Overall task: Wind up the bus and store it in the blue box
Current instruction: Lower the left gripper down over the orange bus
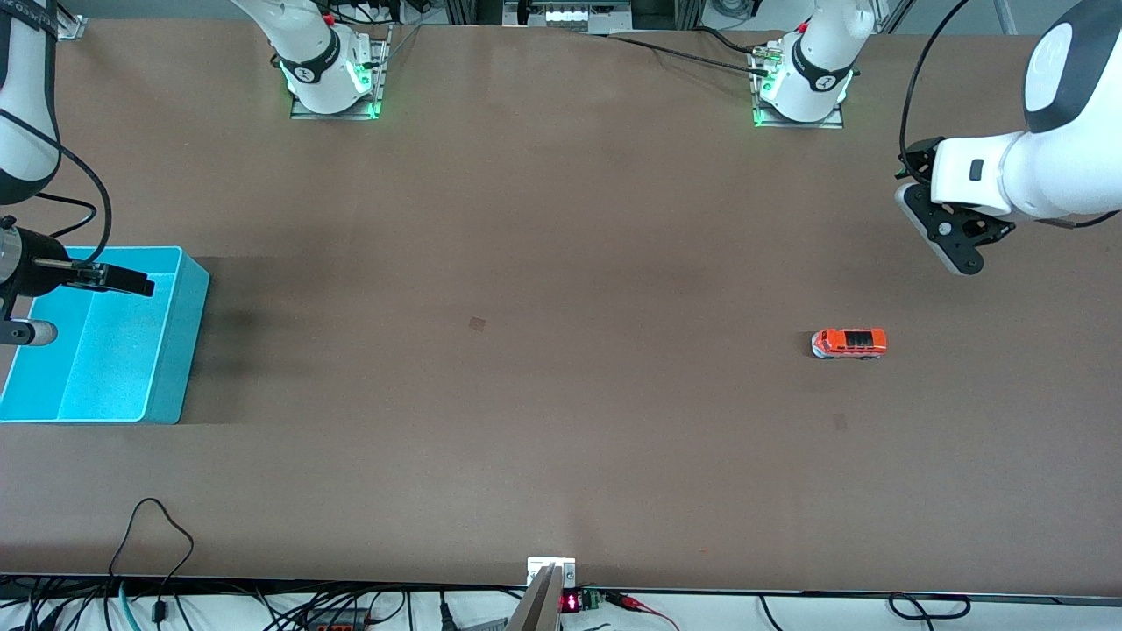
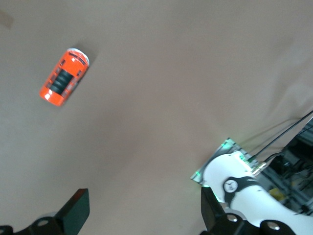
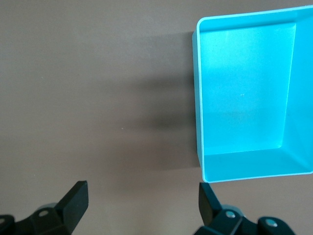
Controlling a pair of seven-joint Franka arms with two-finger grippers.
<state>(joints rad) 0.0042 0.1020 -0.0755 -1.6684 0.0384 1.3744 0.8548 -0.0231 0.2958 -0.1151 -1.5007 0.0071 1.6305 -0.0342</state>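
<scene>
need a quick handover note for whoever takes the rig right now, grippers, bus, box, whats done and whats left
Left gripper: open, empty, up in the air at the left arm's end of the table, not over the bus.
Right gripper: open, empty, hovering over the table beside the blue box.
Bus: upright on its wheels on the bare table toward the left arm's end, untouched.
Blue box: at the right arm's end of the table, nothing inside.
Done: nothing yet.
Left: pick up the bus, wind it, carry it across the table, place it in the blue box.
</scene>
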